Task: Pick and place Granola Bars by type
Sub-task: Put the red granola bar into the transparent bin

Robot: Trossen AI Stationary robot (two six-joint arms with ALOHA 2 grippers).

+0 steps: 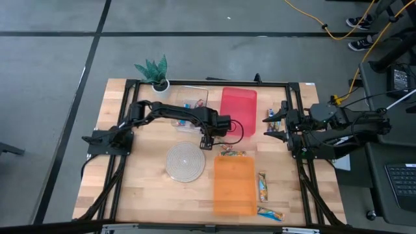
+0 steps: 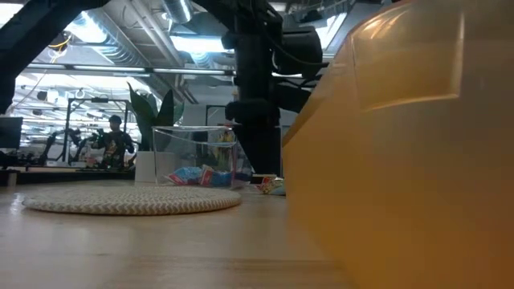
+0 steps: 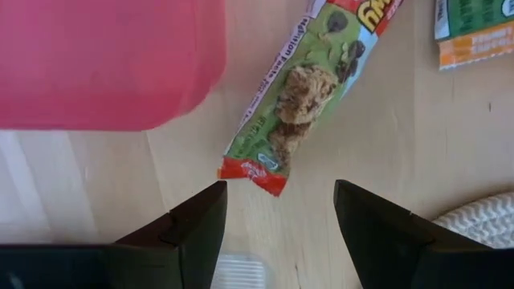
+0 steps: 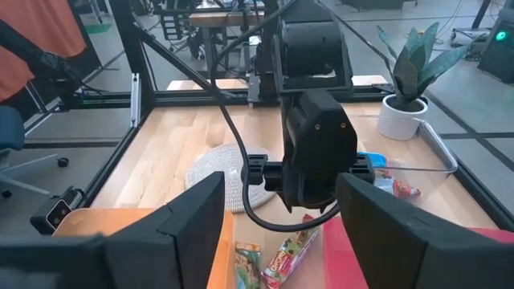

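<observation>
My left gripper [image 1: 207, 142] [image 3: 279, 193] is open and points down, between the red bin and the round mat. A green-wrapped granola bar with a red end [image 3: 299, 95] lies flat on the wood just ahead of its fingertips, untouched. More bars [image 1: 233, 153] lie by the orange bin's far end, and two others [image 1: 262, 185] [image 1: 270, 213] lie to its right. Several bars [image 2: 201, 175] sit in the clear bin. My right gripper [image 1: 274, 123] [image 4: 279, 185] is open and waits at the table's right side, facing the left arm.
The red bin [image 1: 238, 104] stands far of the left gripper, the orange bin [image 1: 234, 185] near of it, and the clear bin [image 1: 192, 103] beside the red one. A woven round mat [image 1: 185, 161] and a potted plant [image 1: 156, 75] sit to the left. A person shows far behind.
</observation>
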